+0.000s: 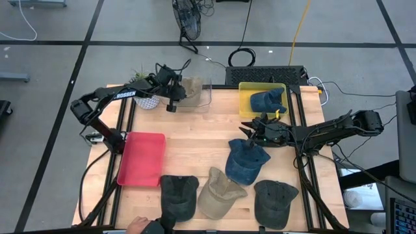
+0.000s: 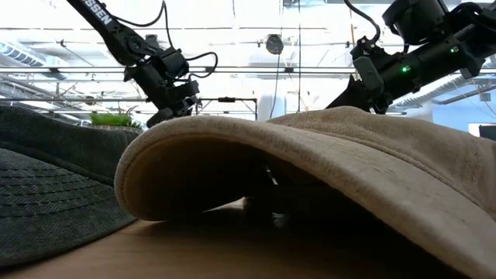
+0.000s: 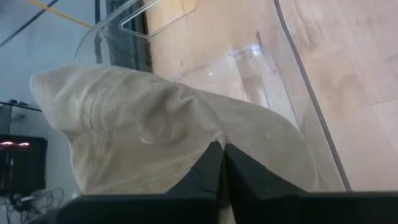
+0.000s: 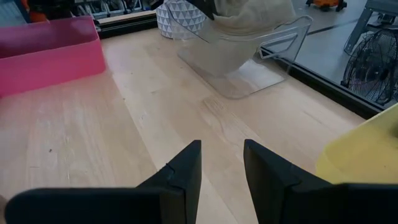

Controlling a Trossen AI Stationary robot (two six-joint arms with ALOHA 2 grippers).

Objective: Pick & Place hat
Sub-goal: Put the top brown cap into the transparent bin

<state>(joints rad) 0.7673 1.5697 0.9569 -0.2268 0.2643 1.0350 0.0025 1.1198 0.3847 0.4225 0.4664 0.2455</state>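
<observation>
Nearest, along your surface's (image 1: 195, 133) front edge: four loose hats, one denim (image 1: 247, 162). Mid-surface, right end effector (image 1: 255, 132) hovers, fingers spread, holding nothing. Farthest, left end effector (image 1: 173, 91), fingers pressed together, pinches the beige hat (image 3: 155, 130) over the clear bin (image 1: 203, 97). Risk: released off-centre, it likely drapes over the rim.

A crumpled beige hat (image 3: 155, 134) hangs into the clear bin (image 1: 203, 103), pinched by the left gripper (image 3: 222, 149).
</observation>
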